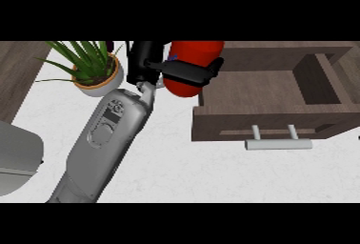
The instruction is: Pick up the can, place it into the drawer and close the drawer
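Note:
A red can (197,52) is held at the top middle of the head view, just left of the open drawer's back left corner. My left hand (145,62) is shut on the can: its palm is at the can's left side and its black fingers (191,71) curl across the front. The grey forearm (109,133) slants up from the lower left. The brown wooden drawer (274,125) stands pulled out at the right, its inside (253,88) bare, with a pale bar handle (278,144) on its front. My right hand does not show.
A potted green plant (97,71) stands right beside my left hand, on its left. A grey rounded object (17,157) sits at the left edge. A dark wooden surface (17,71) fills the top left corner. White counter (211,171) stretches in front of the drawer.

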Motion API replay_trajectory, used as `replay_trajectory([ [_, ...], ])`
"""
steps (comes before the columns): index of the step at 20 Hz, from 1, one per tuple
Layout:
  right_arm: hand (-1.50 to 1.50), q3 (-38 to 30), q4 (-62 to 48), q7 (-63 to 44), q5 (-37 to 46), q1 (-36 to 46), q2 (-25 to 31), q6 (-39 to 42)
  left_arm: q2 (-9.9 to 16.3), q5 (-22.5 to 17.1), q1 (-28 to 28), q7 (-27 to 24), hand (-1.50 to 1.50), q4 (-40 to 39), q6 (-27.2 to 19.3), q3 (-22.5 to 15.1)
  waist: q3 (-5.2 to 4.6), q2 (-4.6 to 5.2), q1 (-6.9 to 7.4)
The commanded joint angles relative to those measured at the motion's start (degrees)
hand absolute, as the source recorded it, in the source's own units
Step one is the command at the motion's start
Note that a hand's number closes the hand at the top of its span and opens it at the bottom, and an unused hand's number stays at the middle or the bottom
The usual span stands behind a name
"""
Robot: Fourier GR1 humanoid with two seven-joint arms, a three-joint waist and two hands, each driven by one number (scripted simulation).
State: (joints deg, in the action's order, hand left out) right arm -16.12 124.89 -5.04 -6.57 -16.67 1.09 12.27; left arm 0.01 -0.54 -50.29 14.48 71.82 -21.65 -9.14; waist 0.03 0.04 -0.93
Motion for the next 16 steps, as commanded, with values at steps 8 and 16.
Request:
replay_trajectory([
  [8, -1.5, 1.1, -1.0, 2.3, 1.8, -1.7, -1.0, 1.3, 0.0, -6.2, -20.6, -1.4, 1.5, -20.4, -7.8, -2.4, 0.03, 0.27, -1.24],
  [16, -1.5, -0.6, 2.2, -5.1, -1.9, 2.8, 0.4, -0.8, 0.0, -12.1, -28.2, 0.6, 1.5, -27.0, -12.0, -8.4, 0.03, 0.18, -1.51],
])
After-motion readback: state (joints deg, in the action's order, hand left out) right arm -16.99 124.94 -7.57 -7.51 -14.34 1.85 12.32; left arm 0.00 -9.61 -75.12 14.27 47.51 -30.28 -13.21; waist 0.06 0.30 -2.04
